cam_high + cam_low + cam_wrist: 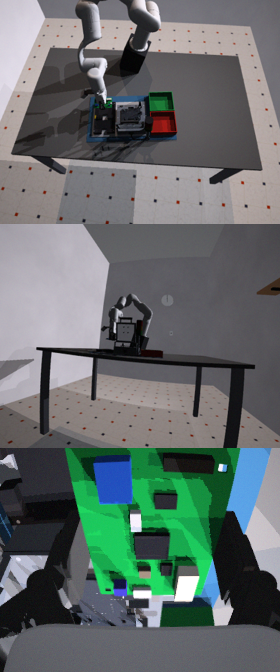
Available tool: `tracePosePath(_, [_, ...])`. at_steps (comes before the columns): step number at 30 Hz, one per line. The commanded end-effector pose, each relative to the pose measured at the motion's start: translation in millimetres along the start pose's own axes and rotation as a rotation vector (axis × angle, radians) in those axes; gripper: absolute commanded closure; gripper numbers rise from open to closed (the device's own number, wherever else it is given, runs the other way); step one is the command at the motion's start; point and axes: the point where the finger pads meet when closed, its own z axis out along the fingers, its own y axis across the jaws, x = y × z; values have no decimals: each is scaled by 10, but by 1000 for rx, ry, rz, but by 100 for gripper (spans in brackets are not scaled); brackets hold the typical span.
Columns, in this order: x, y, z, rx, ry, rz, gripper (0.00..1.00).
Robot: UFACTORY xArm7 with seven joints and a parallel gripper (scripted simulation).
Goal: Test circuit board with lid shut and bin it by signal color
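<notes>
My gripper [102,105] [152,528] is shut on the circuit board [109,100] [108,339] [117,540], across its width, with one finger at each long edge. The board is face up, held in the air over the back end of the tray [92,130]. A white block and smaller parts show at the board's lower end in the wrist view. The tester [118,111] [122,350] stands right of the tray with its lid [122,336] standing open and the handle [126,318] on top. The hook, pins and posts are too small to tell apart.
The signal tower [148,121] [139,327] stands at the tester's right; no lamp looks lit. The green bin [161,103] and red bin [164,124] [152,353] stand upright to the right. The raised lid is a tall obstacle. The blue mat [130,98] lies underneath.
</notes>
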Motion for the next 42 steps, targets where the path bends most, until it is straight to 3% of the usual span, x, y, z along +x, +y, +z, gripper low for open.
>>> tracePosePath(1, [-18, -22, -16, 3, 3, 0, 21])
tracePosePath(25, [-451, -170, -46, 3, 3, 0, 21])
tracePosePath(42, [-969, -347, -82, 3, 3, 0, 21])
